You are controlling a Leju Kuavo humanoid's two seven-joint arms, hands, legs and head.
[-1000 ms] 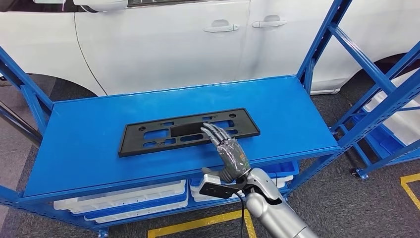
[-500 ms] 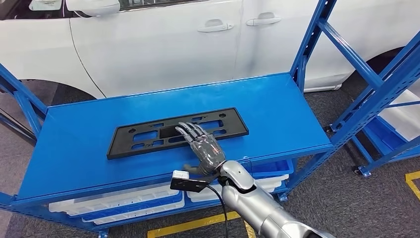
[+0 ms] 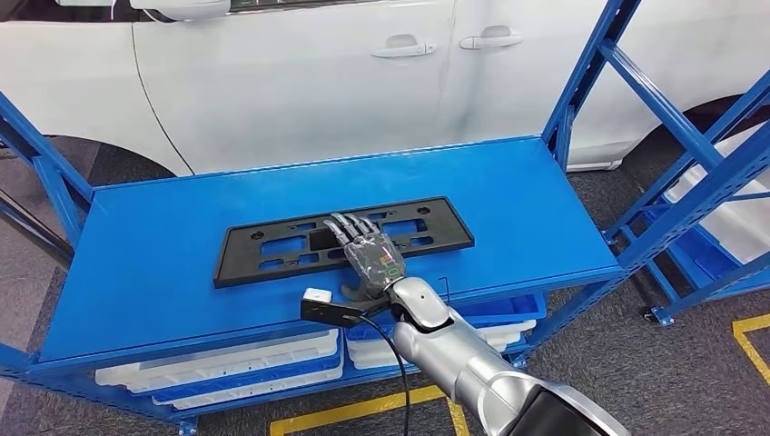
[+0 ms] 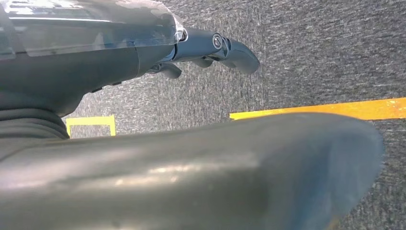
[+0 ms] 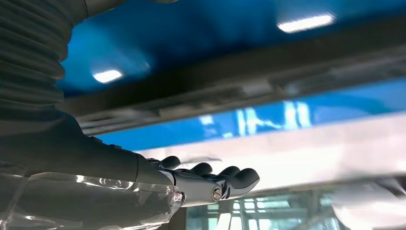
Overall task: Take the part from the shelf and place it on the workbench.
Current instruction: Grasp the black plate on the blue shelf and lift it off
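Note:
A flat black plastic part (image 3: 234,259) with several cut-outs lies lengthwise on the blue shelf top (image 3: 518,200). My right hand (image 3: 368,259) reaches over the shelf's front edge, its fingers stretched flat above the part's middle and its thumb at the near edge. It grips nothing. The right wrist view looks along those straight fingers (image 5: 215,179) toward the part (image 5: 239,86), a dark band across the blue shelf. My left hand (image 4: 210,45) hangs over grey floor, its fingers loosely out and holding nothing.
A white car (image 3: 318,82) stands close behind the shelf. White trays (image 3: 227,368) and blue bins (image 3: 518,309) fill the lower level. Another blue rack (image 3: 708,182) stands to the right. Yellow lines (image 3: 363,413) mark the grey floor.
My right hand has moved left above the part, from its right half to its middle. The view shifted a little and came back; the part has not moved on the shelf.

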